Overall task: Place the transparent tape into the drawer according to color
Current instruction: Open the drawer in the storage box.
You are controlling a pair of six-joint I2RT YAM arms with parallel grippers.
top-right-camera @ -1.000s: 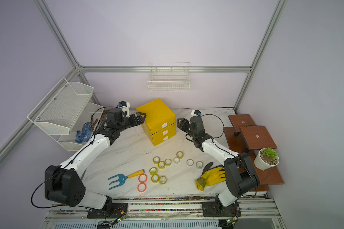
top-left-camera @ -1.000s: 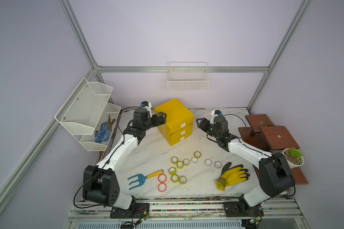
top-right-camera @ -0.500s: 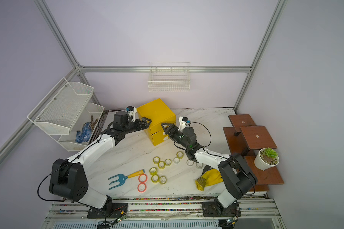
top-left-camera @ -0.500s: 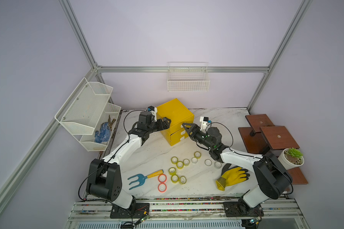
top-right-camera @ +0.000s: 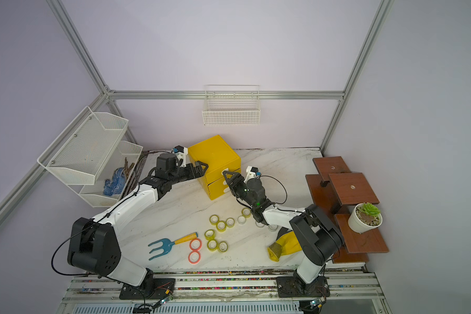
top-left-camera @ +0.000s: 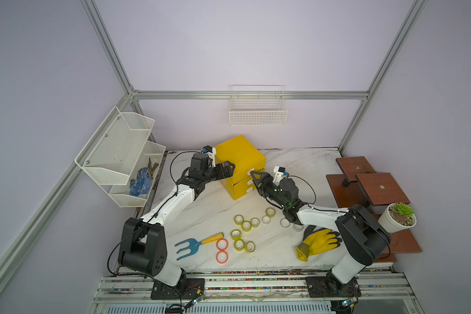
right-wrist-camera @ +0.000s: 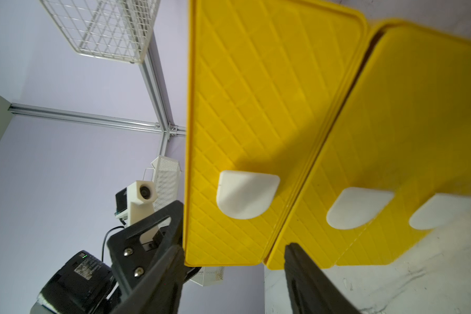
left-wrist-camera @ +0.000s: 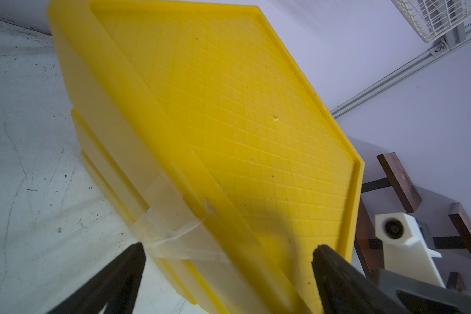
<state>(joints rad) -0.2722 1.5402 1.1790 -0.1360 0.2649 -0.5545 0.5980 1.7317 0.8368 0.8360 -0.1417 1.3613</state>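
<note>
The yellow three-drawer unit (top-left-camera: 241, 160) (top-right-camera: 215, 159) stands at the back of the table, its drawers looking shut. My left gripper (top-left-camera: 228, 169) (left-wrist-camera: 229, 257) is open at the unit's top left edge, nothing held. My right gripper (top-left-camera: 256, 177) (right-wrist-camera: 233, 251) is open just in front of the top drawer's white handle (right-wrist-camera: 246, 195). The transparent tape lies loose on the marble: several yellow-green rolls (top-left-camera: 246, 225) (top-right-camera: 220, 226), clear rolls (top-left-camera: 266, 219), and two pink rings (top-left-camera: 222, 244) (top-right-camera: 195, 243).
A blue garden fork (top-left-camera: 191, 246) lies left of the pink rings and a yellow glove (top-left-camera: 317, 243) right of the rolls. A white mesh shelf (top-left-camera: 120, 157) hangs at the left. Brown wooden steps (top-left-camera: 365, 182) and a potted plant (top-left-camera: 399, 220) stand at the right.
Over the second, the right arm swung left to the drawer fronts. The left gripper dipped slightly at the unit's top edge. Only the left has held still for the last half second.
</note>
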